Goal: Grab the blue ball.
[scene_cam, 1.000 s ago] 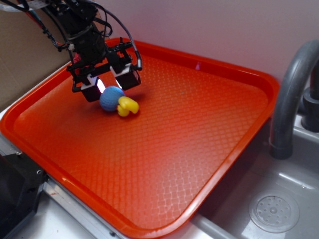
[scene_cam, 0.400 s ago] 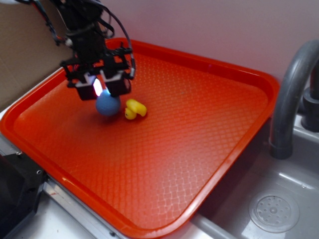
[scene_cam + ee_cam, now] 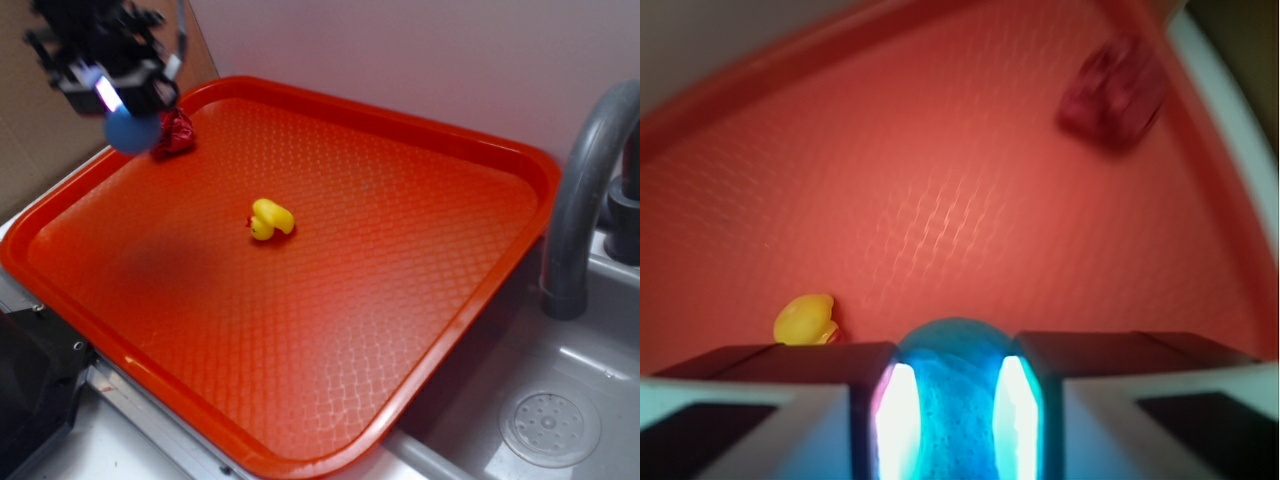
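The ball [image 3: 131, 131] is clamped between the gripper [image 3: 118, 100] fingers and held up above the tray's [image 3: 420, 330] far left corner, clear of the surface (a soft shadow is cast on the tray below). In the wrist view the ball [image 3: 955, 395] is seen squeezed between two glowing pads [image 3: 898, 410], with the gripper [image 3: 955, 410] closed on it. The duck [image 3: 270, 219] is left lying near the tray's middle, well apart from the ball. A red cloth lump [image 3: 176, 131] is seen by the far left rim, just beside the ball in the exterior view. A grey faucet [image 3: 585, 190] and sink [image 3: 550, 425] are seen at the right.
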Robot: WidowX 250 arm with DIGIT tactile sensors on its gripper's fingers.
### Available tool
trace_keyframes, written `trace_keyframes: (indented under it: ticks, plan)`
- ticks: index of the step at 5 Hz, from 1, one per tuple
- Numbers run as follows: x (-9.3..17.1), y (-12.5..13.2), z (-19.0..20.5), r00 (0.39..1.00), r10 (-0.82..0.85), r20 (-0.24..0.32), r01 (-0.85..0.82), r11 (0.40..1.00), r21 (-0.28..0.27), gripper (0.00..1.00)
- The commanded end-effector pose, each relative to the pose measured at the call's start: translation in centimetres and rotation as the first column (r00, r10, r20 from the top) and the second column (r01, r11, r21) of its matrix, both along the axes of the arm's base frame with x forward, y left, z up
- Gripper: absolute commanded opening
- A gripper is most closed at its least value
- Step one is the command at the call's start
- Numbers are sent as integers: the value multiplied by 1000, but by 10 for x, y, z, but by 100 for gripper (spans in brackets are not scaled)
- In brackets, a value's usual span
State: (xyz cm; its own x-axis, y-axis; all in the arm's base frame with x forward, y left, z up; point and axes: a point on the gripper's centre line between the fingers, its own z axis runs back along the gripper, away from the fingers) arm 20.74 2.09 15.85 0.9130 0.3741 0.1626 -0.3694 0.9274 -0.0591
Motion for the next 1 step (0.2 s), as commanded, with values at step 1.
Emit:
trace_keyframes:
  ticks: [1]
  plan:
    - [-5,37,57,982,-170,79,176,981,-77,0]
